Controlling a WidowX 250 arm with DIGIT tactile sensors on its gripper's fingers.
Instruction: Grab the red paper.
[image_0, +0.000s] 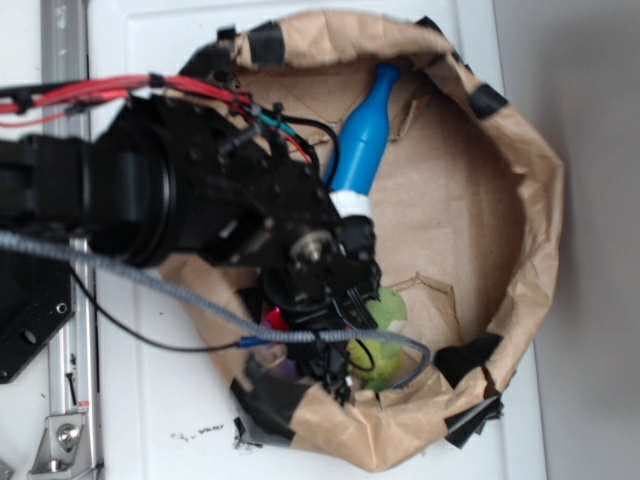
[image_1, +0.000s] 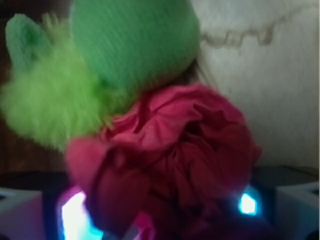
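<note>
The brown paper basket (image_0: 520, 160) holds everything, and the black arm (image_0: 200, 190) reaches into it from the left, wrist bent down over its near-left corner. The red paper (image_1: 175, 160) sits there under the gripper (image_0: 335, 290), touching the green plush toy (image_1: 100, 65); from outside only a red sliver shows. It looks light, soft and crushable, best pinched across its crumpled middle. Whether the jaws have closed on it cannot be told. The blue bottle (image_0: 365, 130) lies farther back.
</note>
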